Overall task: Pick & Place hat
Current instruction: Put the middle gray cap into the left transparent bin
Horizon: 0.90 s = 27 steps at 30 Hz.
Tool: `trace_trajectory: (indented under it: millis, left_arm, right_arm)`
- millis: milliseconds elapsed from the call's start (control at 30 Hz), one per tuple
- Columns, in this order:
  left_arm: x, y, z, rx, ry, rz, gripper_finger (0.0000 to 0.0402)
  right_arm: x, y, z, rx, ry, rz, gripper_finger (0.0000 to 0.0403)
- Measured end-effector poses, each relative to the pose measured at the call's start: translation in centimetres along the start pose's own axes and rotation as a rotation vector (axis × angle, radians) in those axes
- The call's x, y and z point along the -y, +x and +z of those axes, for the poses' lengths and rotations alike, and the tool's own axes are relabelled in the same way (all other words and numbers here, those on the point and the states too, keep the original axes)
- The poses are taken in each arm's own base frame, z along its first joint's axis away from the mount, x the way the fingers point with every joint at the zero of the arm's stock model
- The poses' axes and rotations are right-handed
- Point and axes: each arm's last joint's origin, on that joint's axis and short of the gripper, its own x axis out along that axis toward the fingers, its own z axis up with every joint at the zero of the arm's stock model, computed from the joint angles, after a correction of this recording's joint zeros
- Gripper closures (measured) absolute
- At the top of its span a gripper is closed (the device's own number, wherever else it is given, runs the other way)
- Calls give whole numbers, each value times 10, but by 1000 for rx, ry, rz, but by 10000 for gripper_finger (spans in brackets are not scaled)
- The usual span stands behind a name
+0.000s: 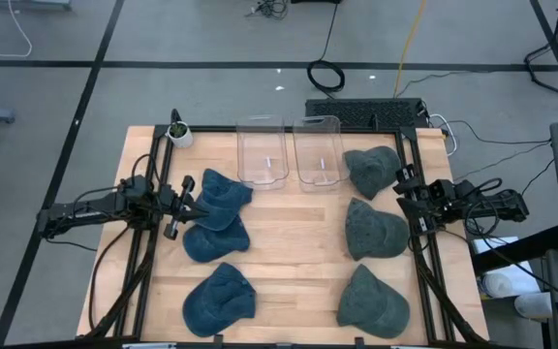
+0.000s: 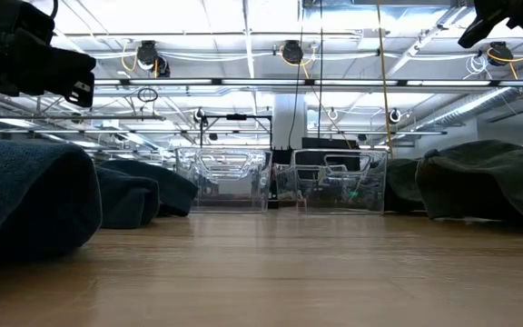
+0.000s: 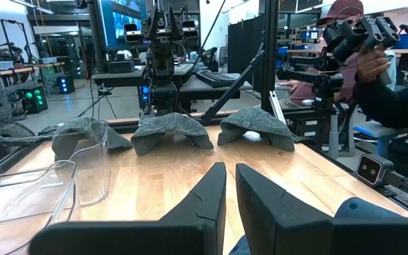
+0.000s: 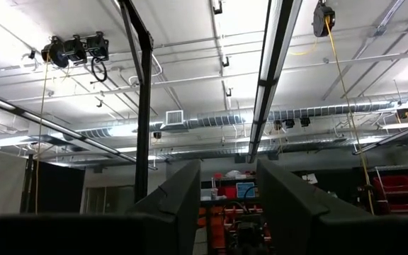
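Three blue hats (image 1: 223, 199) (image 1: 213, 240) (image 1: 219, 299) lie brim-down in a column on the left of the wooden table. Three grey-green hats (image 1: 371, 170) (image 1: 374, 230) (image 1: 371, 302) lie in a column on the right, and they also show in a row in the left wrist view (image 3: 170, 131). My left gripper (image 1: 190, 206) (image 3: 231, 191) hovers level by the far blue hat. Its fingers stand a narrow gap apart with nothing between them. My right gripper (image 1: 405, 194) (image 4: 229, 205) is open at the table's right edge and tilted up toward the ceiling. It holds nothing.
Two clear plastic bins (image 1: 263, 152) (image 1: 319, 150) stand side by side at the far middle. A small potted plant (image 1: 178, 131) sits at the far left corner. Bare wood runs down the table's middle (image 1: 294, 252). A person (image 3: 395, 99) sits beyond the right edge.
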Motion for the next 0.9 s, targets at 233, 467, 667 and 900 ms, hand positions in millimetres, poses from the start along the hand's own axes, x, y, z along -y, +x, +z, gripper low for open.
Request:
trace_trajectory:
  millis: [233, 467, 667, 900]
  left_arm:
    - [0, 0, 0, 0, 0, 0, 357]
    - [0, 0, 0, 0, 0, 0, 357]
    - [0, 0, 0, 0, 0, 0, 357]
    - [0, 0, 0, 0, 0, 0, 357]
  right_arm:
    - [0, 0, 0, 0, 27, 0, 277]
    - [0, 0, 0, 0, 45, 0, 277]
    - [0, 0, 0, 0, 45, 0, 277]
    - [0, 0, 0, 0, 41, 0, 277]
